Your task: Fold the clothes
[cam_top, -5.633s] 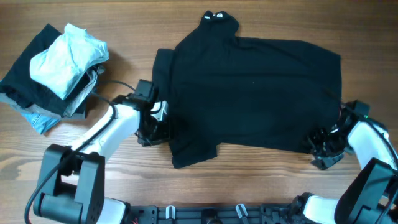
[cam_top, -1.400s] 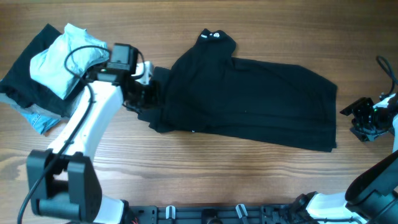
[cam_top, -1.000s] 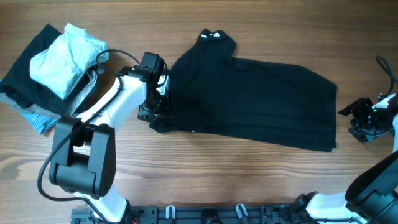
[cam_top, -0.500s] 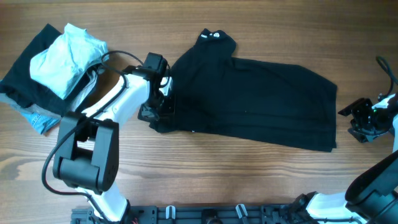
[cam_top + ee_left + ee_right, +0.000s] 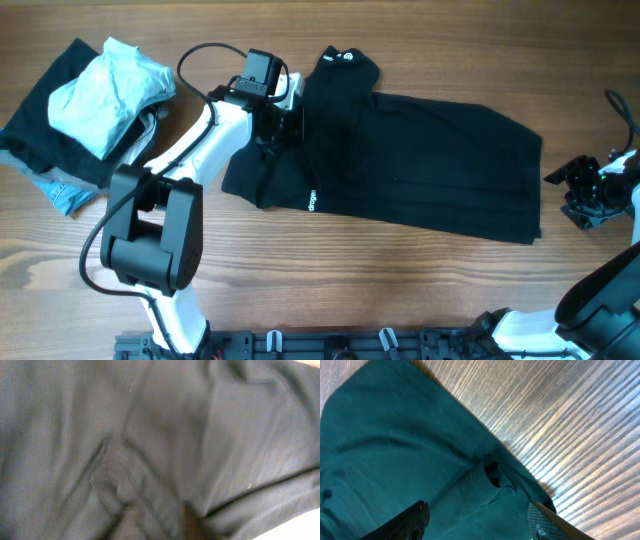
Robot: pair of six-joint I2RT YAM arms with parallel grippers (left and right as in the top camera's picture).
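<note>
Pinching black shirt, left hand; right hand spread, aside.

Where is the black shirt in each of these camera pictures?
Overhead: the shirt lies spread across the middle of the table.
Left wrist: the shirt fills nearly the whole picture, creased.
Right wrist: the shirt covers the left and bottom, looking teal here.
Shared landmark: the wood table, plain in the overhead and right wrist views; the left wrist view shows only a pale sliver at its corner.
</note>
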